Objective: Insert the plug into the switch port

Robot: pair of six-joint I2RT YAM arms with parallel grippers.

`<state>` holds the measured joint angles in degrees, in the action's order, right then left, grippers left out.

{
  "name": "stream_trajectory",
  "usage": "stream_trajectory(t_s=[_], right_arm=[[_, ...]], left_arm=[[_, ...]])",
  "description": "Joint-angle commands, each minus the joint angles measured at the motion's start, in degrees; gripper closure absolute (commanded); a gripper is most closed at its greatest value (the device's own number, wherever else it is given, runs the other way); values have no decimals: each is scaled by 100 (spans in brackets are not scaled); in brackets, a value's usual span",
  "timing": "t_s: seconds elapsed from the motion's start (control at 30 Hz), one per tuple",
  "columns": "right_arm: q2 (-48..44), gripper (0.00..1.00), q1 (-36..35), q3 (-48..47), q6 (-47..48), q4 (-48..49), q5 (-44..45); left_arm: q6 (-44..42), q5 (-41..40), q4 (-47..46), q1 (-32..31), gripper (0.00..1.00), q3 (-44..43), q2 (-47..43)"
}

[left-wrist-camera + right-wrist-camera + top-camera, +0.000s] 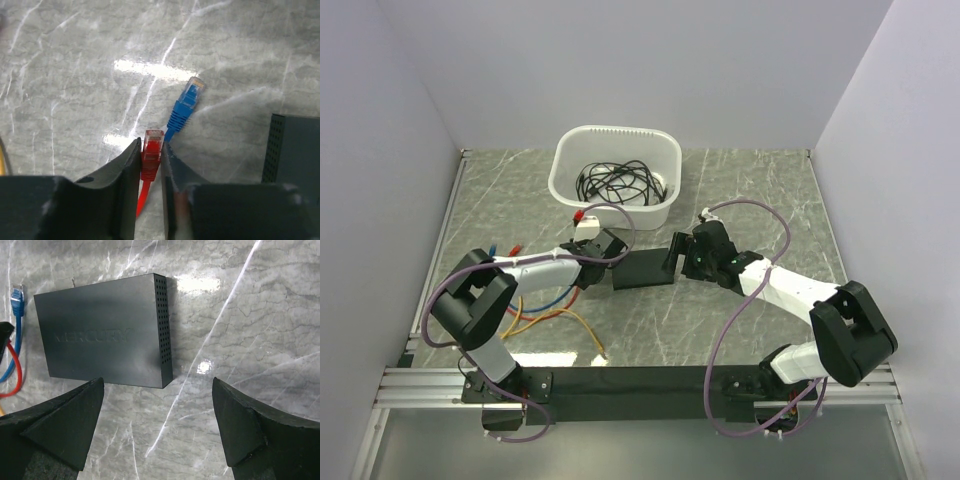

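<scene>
A red plug (153,146) on a red cable sits between the fingers of my left gripper (150,144), which press it from both sides just above the marble tabletop. A blue plug (186,105) lies loose just beyond it. The switch (642,270), a flat matte-black box, lies at mid-table to the right of the left gripper (604,258); its vented end (294,150) shows at the right edge of the left wrist view. My right gripper (157,386) hangs open just to the right of the switch (100,335), touching nothing. The ports are not visible.
A white tub (660,150) holding black cables stands at the back behind the switch. Yellow, blue and red cables (555,315) trail over the table at the left, by the left arm. The blue plug (18,297) also lies left of the switch.
</scene>
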<state>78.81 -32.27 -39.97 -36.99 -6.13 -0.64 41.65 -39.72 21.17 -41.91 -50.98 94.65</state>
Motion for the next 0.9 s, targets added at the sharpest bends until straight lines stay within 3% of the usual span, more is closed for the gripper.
stream_trajectory(t_s=[0.0, 0.1, 0.27, 0.47, 0.67, 0.87], right_arm=[[-137, 5, -7, 50, 78, 103, 82], [-137, 5, -16, 59, 87, 121, 82], [-216, 6, -7, 103, 131, 209, 82], [-971, 7, -25, 366, 350, 902, -821], [-2035, 7, -25, 691, 211, 2281, -2543], [-2370, 19, -34, 736, -404, 3819, -3696]], left_arm=[[54, -299, 203, -45, 85, -245, 80], [28, -299, 238, -54, 100, -307, 106], [-34, -316, 388, -72, 99, -448, -52], [-280, -229, 511, -72, 100, -834, -903], [-702, 1132, -358, -72, 99, -668, -2370], [-649, 2160, -1062, -72, 99, -509, -3602]])
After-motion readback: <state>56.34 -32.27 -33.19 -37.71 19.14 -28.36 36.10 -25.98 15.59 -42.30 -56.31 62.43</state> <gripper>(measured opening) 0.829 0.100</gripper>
